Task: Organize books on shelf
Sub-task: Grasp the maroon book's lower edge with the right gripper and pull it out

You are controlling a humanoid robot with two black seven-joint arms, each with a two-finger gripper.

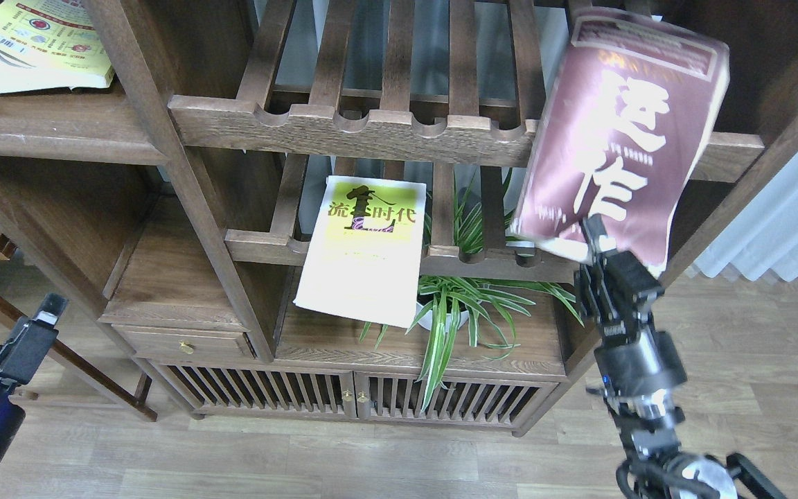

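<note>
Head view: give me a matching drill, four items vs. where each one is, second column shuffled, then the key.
Items:
1. maroon book
2. yellow-green-and-white book
3. yellow-backed book
4. spider plant

Places:
A. lying flat on the plank shelf, upper left
B. held up in the right gripper
C. potted on the cabinet top, centre
D. leaning tilted against the lower slatted rack

Pairs: 1-B, 2-D, 3-A, 4-C
</note>
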